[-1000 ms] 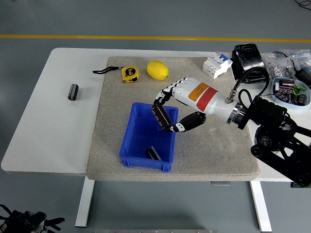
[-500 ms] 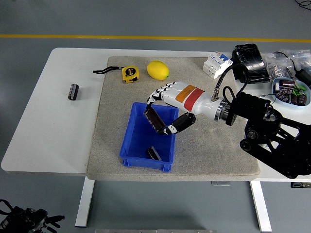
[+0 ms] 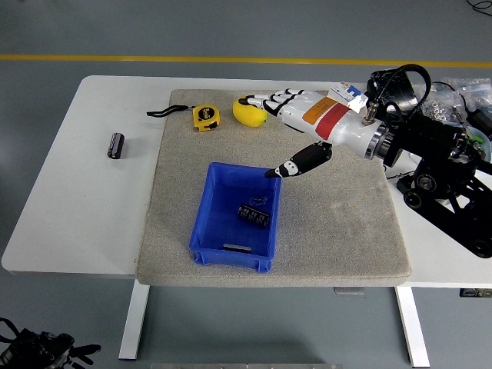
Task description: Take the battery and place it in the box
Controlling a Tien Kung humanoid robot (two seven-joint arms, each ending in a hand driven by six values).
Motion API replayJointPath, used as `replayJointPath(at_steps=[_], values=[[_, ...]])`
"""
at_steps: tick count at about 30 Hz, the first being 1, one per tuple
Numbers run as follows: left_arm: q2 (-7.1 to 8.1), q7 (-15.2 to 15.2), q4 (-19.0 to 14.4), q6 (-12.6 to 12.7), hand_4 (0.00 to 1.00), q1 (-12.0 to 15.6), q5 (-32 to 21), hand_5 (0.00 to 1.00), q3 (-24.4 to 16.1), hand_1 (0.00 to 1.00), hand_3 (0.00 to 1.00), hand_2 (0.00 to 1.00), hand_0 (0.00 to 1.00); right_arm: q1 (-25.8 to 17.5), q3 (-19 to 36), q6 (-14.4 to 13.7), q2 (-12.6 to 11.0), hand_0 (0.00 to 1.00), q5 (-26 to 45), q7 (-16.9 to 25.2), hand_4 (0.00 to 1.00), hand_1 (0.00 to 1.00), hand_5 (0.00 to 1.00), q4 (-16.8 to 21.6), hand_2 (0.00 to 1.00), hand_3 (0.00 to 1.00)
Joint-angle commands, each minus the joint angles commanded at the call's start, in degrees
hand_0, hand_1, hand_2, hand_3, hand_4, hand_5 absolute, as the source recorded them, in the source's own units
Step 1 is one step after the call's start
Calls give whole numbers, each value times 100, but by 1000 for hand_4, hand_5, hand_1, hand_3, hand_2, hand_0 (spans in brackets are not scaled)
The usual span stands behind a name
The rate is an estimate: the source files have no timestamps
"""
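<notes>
yellow tape measure (image 3: 204,116), lemon (image 3: 247,113), grey mat (image 3: 338,223), white table (image 3: 77,192)

Battery (image 3: 253,214) in box (image 3: 217,207), second battery (image 3: 116,145) far left.

The right hand (image 3: 288,123) hung above the mat (image 3: 338,231) with fingers spread and empty, thumb pointing down toward the far right corner of the blue box (image 3: 201,223), while a dark battery (image 3: 253,214) lay inside the box near its right wall. A second battery (image 3: 116,144) stood apart on the bare white table (image 3: 69,207) to the left. A yellow tape measure (image 3: 204,117) and a lemon (image 3: 247,112) sat at the mat's far edge, the lemon just beside the fingertips.
</notes>
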Motion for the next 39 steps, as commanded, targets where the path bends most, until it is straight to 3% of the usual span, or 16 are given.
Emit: replayJointPath(at_steps=[5, 8, 11, 14, 15, 18, 20, 21, 23, 26, 27, 31, 32, 33, 38, 39], values=[[-54, 77, 15, 233, 620, 135, -266, 677, -41, 558, 616, 650, 578, -234, 733, 148, -370, 899, 478, 81, 998, 851, 473, -81, 959, 998], [-87, 163, 17, 348, 620, 281, -269, 677, -108, 558, 616, 650, 578, -551, 1208, 505, -339, 899, 835, -23, 998, 851, 473, -166, 959, 998], [-80, 115, 39, 436, 614, 521, -485, 669, 89, 560, 619, 652, 576, -901, 1585, 762, -255, 904, 1393, -91, 998, 854, 507, -148, 930, 985], [-52, -18, 13, 636, 614, 868, -918, 669, 506, 560, 619, 652, 576, -1394, 1918, 978, -230, 904, 2136, -233, 998, 854, 507, 13, 930, 985], [-36, -74, -23, 712, 628, 939, -1091, 711, 662, 586, 664, 677, 619, -1522, 2012, 1018, -238, 893, 2359, -292, 998, 844, 601, 81, 910, 933], [15, -381, -157, 1048, 628, 1142, -1836, 711, 1393, 586, 664, 677, 619, -2086, 2450, 1132, -255, 893, 3104, -574, 998, 844, 601, 372, 910, 933], [-11, -602, -155, 1130, 628, 1265, -2289, 711, 1817, 586, 664, 677, 619, -2349, 2661, 1170, -233, 893, 3560, -738, 998, 844, 601, 540, 910, 933], [-24, -665, -147, 1142, 739, 1300, -2513, 842, 1976, 653, 774, 741, 646, -2447, 2733, 1176, -220, 876, 3783, -785, 998, 831, 691, 591, 890, 907], [-69, -869, -104, 1145, 739, 1412, -2997, 842, 2215, 653, 774, 741, 646, -2690, 2948, 1162, -129, 876, 4267, -921, 998, 831, 691, 746, 890, 907], [-156, -1008, -46, 1047, 739, 1501, -3742, 842, 2041, 653, 774, 741, 646, -3034, 3251, 1122, -3, 876, 5012, -1049, 998, 831, 691, 990, 890, 907], [-174, -1028, -32, 1023, 773, 1514, -3952, 876, 1964, 680, 830, 778, 668, -3120, 3316, 1120, 15, 879, 5236, -1062, 998, 834, 714, 1044, 888, 907], [-264, -1103, 21, 882, 773, 1650, -4345, 876, 1656, 680, 830, 778, 668, -3584, 3592, 1036, 106, 879, 6148, -1082, 998, 834, 714, 1280, 888, 907], [-285, -1107, 28, 846, 773, 1688, -4433, 876, 1630, 680, 830, 778, 668, -3669, 3640, 1022, 112, 879, 6230, -1081, 998, 834, 714, 1319, 888, 907], [-310, -1106, 24, 802, 837, 1742, -4616, 980, 1669, 714, 880, 867, 711, -3768, 3707, 1007, 121, 880, 6183, -1077, 998, 833, 726, 1359, 887, 909], [-380, -1242, 24, 687, 837, 1898, -5353, 980, 1821, 714, 880, 867, 711, -4092, 3928, 931, 187, 880, 6056, -1105, 998, 833, 726, 1385, 887, 909], [-384, -1272, 23, 662, 873, 1910, -5427, 998, 1859, 710, 902, 876, 715, -4137, 3973, 921, 202, 877, 6020, -1114, 998, 833, 746, 1372, 886, 910]])
